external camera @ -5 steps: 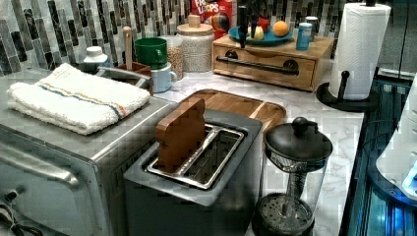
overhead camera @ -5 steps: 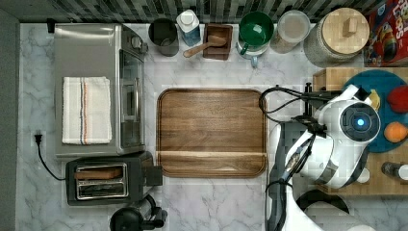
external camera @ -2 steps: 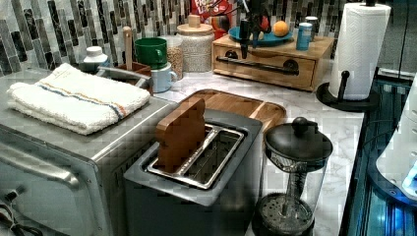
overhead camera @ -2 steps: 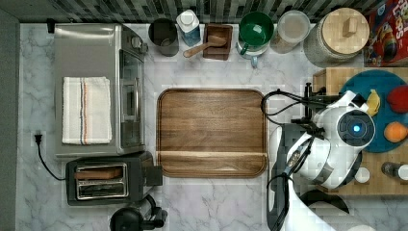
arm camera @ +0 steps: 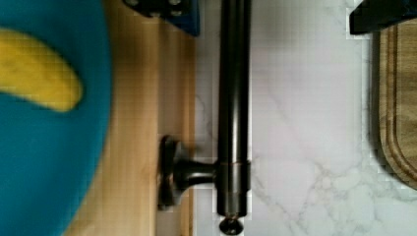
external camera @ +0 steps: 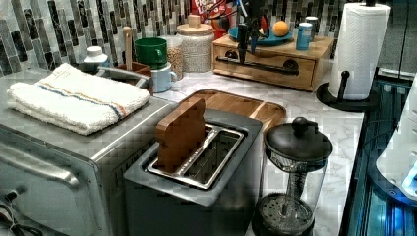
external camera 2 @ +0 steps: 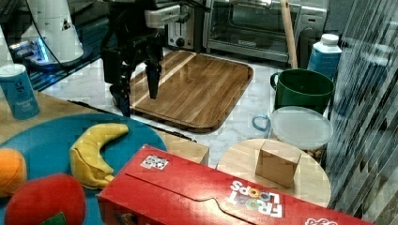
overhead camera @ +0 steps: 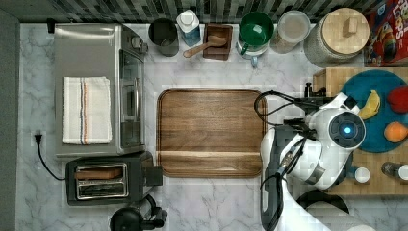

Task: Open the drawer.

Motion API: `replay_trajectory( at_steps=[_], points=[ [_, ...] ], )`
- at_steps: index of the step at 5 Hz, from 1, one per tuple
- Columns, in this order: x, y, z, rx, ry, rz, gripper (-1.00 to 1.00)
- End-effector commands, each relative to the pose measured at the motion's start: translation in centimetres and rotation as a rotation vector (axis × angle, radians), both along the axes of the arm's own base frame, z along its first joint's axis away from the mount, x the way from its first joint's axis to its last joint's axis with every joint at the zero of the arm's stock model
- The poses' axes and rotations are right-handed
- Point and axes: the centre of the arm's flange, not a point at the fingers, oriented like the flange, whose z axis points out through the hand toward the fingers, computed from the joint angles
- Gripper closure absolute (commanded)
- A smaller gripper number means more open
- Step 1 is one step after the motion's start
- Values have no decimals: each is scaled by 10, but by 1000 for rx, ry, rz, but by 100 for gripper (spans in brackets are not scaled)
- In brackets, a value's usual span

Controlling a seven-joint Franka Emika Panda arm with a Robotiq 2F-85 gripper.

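The drawer (external camera: 268, 61) is a light bamboo one in a low box, its front flush with the box. Its long black bar handle (external camera: 260, 66) runs across the front on two mounts. In the top view the box (overhead camera: 328, 79) sits at the right, partly under my arm. My gripper (external camera: 247, 46) hangs open just above the handle near one end. In the wrist view the handle (arm camera: 233, 98) lies between my spread fingers (arm camera: 164, 10), one toward the drawer top and the other over the marble. In the right view the gripper (external camera 2: 139, 93) points down, holding nothing.
A blue plate (overhead camera: 361, 86) with a banana (external camera 2: 96, 150), an orange (overhead camera: 395, 131) and a red fruit sits on the drawer box, beside a can (external camera: 305, 32). The brown wooden tray (overhead camera: 211, 132) lies just in front of the handle. A paper towel roll (external camera: 359, 49) stands near the box.
My gripper has come down in front of the drawer box, from a little higher up to just over the bar handle. The drawer has not moved.
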Motion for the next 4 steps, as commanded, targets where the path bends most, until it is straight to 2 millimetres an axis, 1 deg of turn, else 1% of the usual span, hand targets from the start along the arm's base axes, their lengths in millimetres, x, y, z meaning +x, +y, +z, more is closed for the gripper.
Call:
replay_trajectory(
  at_steps=[1,2,3,4],
  points=[
    [-10,14,-18,-27,-30,58,-100],
    [-10,13,-17,-47,-36,50,-100],
    [-6,10,-18,-39,-27,55,-100],
    [0,19,-29,-19,-41,47,-100]
  ],
)
